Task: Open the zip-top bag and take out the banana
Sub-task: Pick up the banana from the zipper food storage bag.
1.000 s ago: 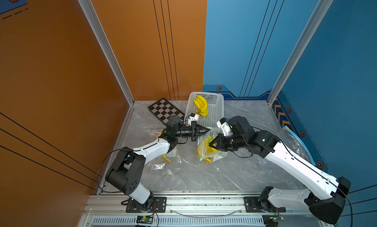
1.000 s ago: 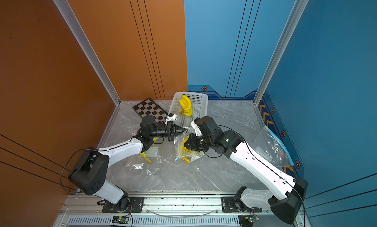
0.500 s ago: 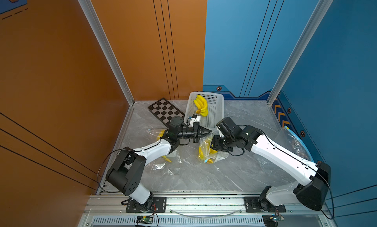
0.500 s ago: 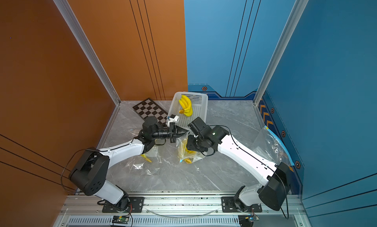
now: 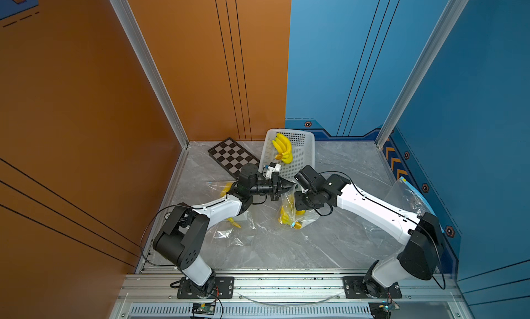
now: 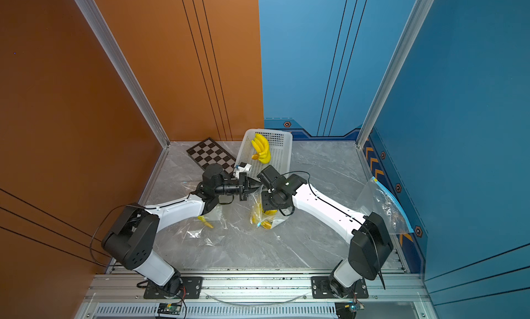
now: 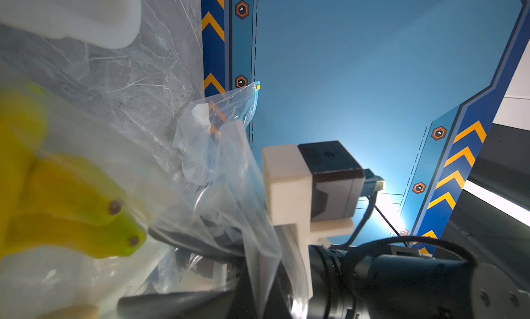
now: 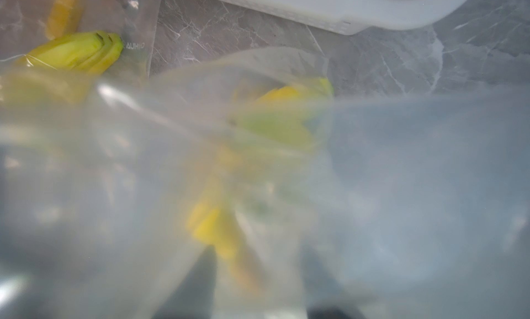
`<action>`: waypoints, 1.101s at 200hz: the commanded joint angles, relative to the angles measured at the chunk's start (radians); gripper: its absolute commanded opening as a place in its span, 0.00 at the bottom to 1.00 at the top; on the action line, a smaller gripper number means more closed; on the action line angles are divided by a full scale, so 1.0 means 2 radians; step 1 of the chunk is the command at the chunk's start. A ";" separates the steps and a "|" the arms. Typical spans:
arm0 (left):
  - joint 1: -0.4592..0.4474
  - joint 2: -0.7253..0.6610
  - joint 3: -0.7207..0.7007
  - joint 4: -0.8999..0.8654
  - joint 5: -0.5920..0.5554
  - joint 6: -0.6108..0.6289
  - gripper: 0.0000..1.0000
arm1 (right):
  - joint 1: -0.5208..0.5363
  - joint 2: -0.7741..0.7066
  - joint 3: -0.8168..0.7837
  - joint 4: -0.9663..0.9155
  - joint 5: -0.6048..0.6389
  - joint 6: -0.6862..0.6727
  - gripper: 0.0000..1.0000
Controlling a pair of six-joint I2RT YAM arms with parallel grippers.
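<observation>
A clear zip-top bag (image 5: 298, 220) hangs at the table's middle with a yellow banana (image 5: 285, 214) inside. My left gripper (image 5: 289, 186) is shut on the bag's top edge and holds it up; the film (image 7: 252, 217) runs between its jaws. In the left wrist view the banana (image 7: 71, 205) lies inside the bag. My right gripper (image 6: 268, 206) points down into the bag's mouth. In the right wrist view its dark fingers (image 8: 200, 286) stand apart behind blurred film, with the banana (image 8: 218, 231) just ahead between them.
A white basket (image 5: 308, 136) with a banana bunch (image 5: 282, 148) stands at the back, a checkerboard (image 5: 232, 158) to its left. Another bagged banana (image 5: 233, 221) lies under my left arm. An empty bag (image 5: 410, 197) leans on the right wall.
My right gripper has opened and its arm has swung left and down into the bag's mouth. The left gripper has kept its hold on the bag's edge.
</observation>
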 commanded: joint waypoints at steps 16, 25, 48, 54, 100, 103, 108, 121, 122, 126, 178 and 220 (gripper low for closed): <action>0.010 0.011 0.012 0.002 0.021 0.011 0.01 | -0.002 0.022 -0.001 0.044 -0.002 -0.051 0.49; 0.012 0.013 0.011 0.002 0.023 0.011 0.01 | -0.002 0.029 0.000 0.050 0.001 -0.055 0.49; 0.015 0.019 0.010 0.002 0.027 0.011 0.01 | -0.005 0.052 0.012 0.053 0.014 -0.064 0.48; 0.016 0.020 0.010 0.002 0.028 0.010 0.01 | -0.006 0.059 0.016 0.053 0.017 -0.066 0.48; 0.024 0.029 0.019 0.002 0.036 0.004 0.03 | -0.011 0.089 0.038 0.052 0.028 -0.075 0.34; 0.025 0.029 0.019 0.002 0.037 0.003 0.03 | -0.012 0.088 0.039 0.052 0.029 -0.075 0.32; 0.026 0.029 0.019 0.002 0.037 0.002 0.04 | -0.012 0.087 0.040 0.052 0.033 -0.076 0.28; 0.031 0.028 0.019 0.002 0.038 0.001 0.06 | -0.012 0.081 0.041 0.052 0.041 -0.079 0.20; 0.031 0.028 0.018 0.002 0.038 0.001 0.07 | -0.012 0.080 0.039 0.052 0.042 -0.079 0.20; 0.032 0.027 0.019 0.002 0.038 0.001 0.10 | -0.013 0.079 0.040 0.052 0.043 -0.080 0.17; 0.051 0.021 0.025 0.002 0.041 0.004 0.38 | -0.018 0.028 0.033 0.046 0.051 -0.088 0.15; 0.063 0.020 0.011 0.003 0.041 0.010 0.29 | -0.019 0.048 0.023 0.059 0.017 -0.099 0.49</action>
